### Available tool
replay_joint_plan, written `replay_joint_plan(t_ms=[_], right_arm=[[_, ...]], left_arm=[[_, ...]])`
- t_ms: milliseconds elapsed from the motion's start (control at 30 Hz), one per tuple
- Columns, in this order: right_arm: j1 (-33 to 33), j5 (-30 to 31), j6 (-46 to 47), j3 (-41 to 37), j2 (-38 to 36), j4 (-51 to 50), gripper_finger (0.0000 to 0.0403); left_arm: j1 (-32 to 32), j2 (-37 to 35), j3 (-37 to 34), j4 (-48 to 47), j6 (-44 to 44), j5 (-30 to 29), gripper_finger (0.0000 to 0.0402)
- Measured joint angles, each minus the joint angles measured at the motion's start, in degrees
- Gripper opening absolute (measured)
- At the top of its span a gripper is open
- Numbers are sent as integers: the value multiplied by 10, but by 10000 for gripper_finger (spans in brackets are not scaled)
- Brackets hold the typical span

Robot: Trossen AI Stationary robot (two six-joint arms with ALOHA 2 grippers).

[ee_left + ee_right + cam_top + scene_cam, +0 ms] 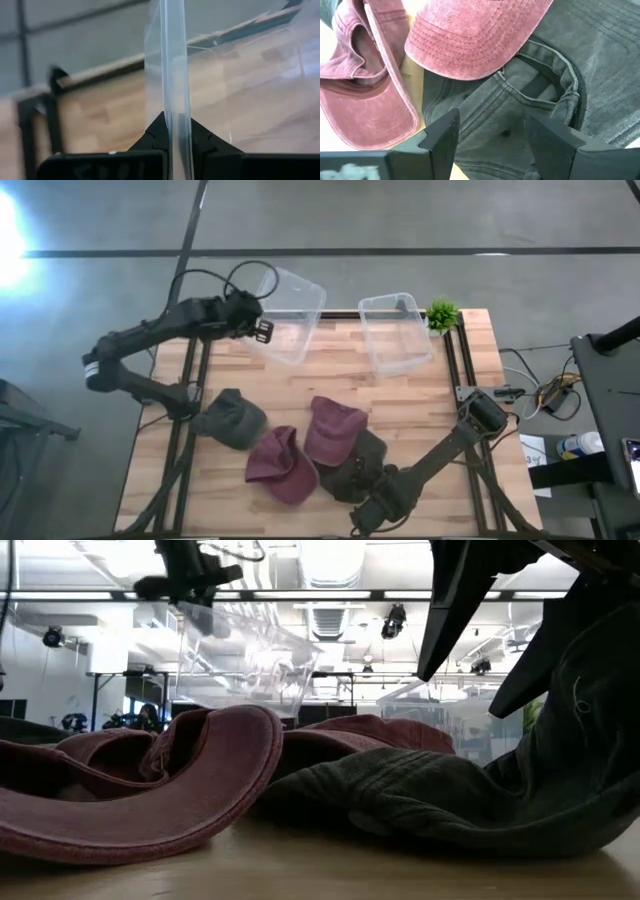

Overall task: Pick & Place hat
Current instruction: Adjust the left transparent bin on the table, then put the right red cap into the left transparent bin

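From my station I saw the left gripper up at the far-left part of the wooden table, its fingers clamped on the wall of a clear plastic bin; in the left wrist view that thin transparent wall ran straight between the two dark fingers, pinched tight. That bin was tipped, hanging partly past the table's far edge, and in the low view it showed lifted and tilted above the caps. A second clear bin sat just to the right of it on the table, with a small green plant beside it at the far-right corner. Nearer to me from the bins lay four caps: a dark grey cap toward the left edge, a maroon cap upside down beside it, another maroon cap overlapping a dark olive cap. The right gripper hung at the near edge of the table just over the olive cap; in the right wrist view its fingers stood spread apart above the olive fabric, holding nothing, the maroon brim lying just ahead across the olive cap
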Motion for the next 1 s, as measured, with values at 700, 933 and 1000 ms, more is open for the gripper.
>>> replay_joint_plan(t_ms=[700, 933, 1000], right_arm=[[-10, 15, -18, 17, -1, 3, 216], [-10, 15, -19, 17, -1, 3, 216], [-10, 14, -22, 17, -1, 3, 216]], left_arm=[[4, -113, -299, 196, -241, 0, 122], [0, -116, -288, 153, -235, 20, 196], [-10, -127, -271, 124, -225, 17, 205]])
